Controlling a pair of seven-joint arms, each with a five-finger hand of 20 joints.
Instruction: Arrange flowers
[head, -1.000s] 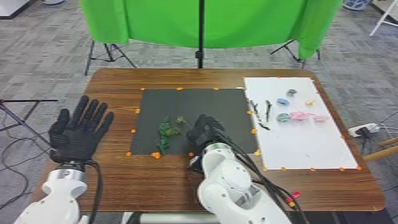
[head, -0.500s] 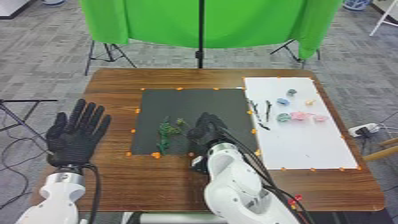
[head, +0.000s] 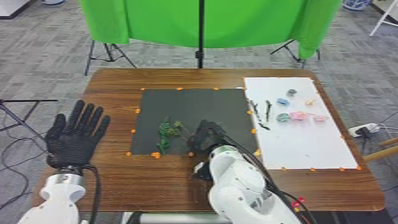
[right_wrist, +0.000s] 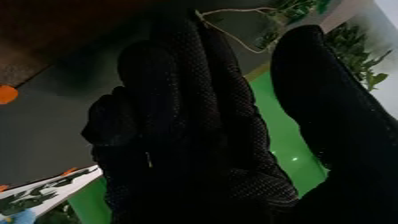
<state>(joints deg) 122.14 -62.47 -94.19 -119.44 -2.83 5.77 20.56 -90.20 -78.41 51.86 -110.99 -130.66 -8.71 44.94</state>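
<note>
Head view: right hand (head: 205, 139), over dark mat (head: 182, 104), drawn back slightly toward near edge since earlier frames. Left hand (head: 73, 142) also slightly nearer, fingers spread, beside mat. Green sprigs (head: 163, 134) lie on mat, left of right hand. Pink flowers (head: 299, 116) unmoved on white sheet (head: 311, 145). Right wrist view: fingers together, mostly straight, thumb apart; contact with thin stem (right_wrist: 233, 37) cannot be told.

The head view is evenly bright; in the right wrist view the black fabric-gloved right hand (head: 206, 137) looks dark, glints dotting smooth green surface (right_wrist: 282, 140) between thumb and fingers
</note>
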